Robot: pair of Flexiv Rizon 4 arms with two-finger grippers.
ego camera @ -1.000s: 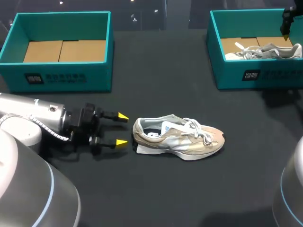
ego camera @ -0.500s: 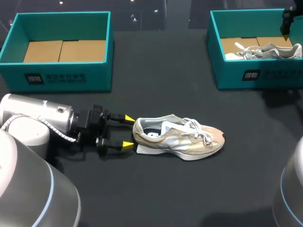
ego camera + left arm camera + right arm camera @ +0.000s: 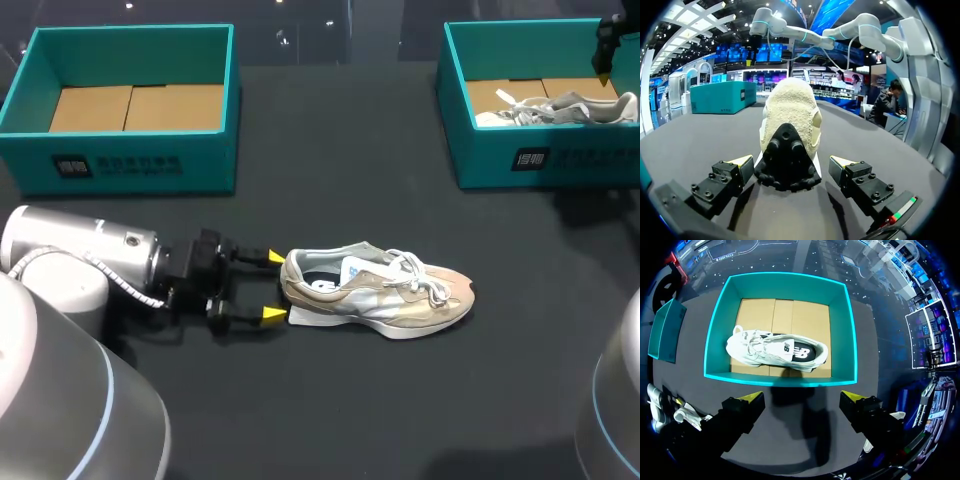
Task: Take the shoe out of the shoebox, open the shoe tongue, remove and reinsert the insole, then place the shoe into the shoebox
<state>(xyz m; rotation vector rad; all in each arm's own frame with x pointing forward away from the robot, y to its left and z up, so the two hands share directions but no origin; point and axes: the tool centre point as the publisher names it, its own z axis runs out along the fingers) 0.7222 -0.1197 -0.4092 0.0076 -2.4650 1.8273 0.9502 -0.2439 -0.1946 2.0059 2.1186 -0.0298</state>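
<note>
Currently, left shoebox (image 3: 150, 160) shows a cardboard floor; right shoebox (image 3: 480, 160) holds a white shoe (image 3: 560, 108). Beige shoe (image 3: 375, 292) lies on the table (image 3: 350, 410), heel between the spread fingers of the left gripper (image 3: 272, 286). Only the right wrist view shows the right gripper (image 3: 802, 399), released, above the right shoebox.

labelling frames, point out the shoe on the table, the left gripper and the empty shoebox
shoe on the table (image 3: 385, 303), head view, side panel
left gripper (image 3: 273, 286), head view, between its fingertips
empty shoebox (image 3: 130, 160), head view, front wall
</note>
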